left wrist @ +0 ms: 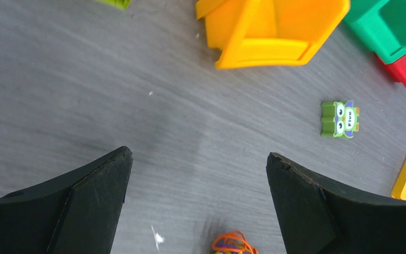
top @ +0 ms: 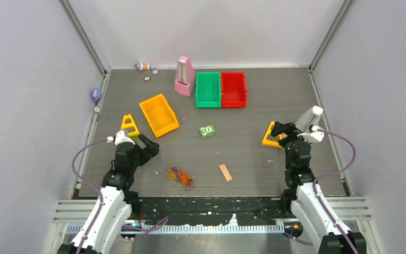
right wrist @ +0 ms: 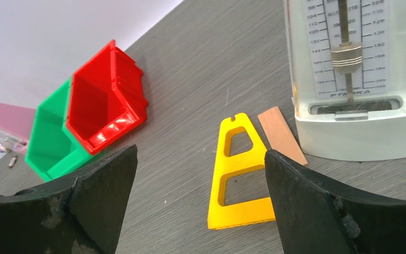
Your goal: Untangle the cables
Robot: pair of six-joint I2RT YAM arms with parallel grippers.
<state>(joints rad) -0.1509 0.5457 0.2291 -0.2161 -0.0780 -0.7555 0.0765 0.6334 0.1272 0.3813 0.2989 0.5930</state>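
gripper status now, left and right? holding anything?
Left gripper: open, holding nothing; the cables lie apart from it.
Right gripper: open, holding nothing.

Top camera overlooks the whole table (top: 254, 159); both close, low wrist cameras share the red bin (right wrist: 105, 95).

End effector (right wrist: 200, 153), jaws apart, faces a yellow stand (right wrist: 238, 212) and metronome (right wrist: 357, 135).

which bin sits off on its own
The orange bin, lying askew left of centre; the green bin and red bin stand side by side, touching, farther back.
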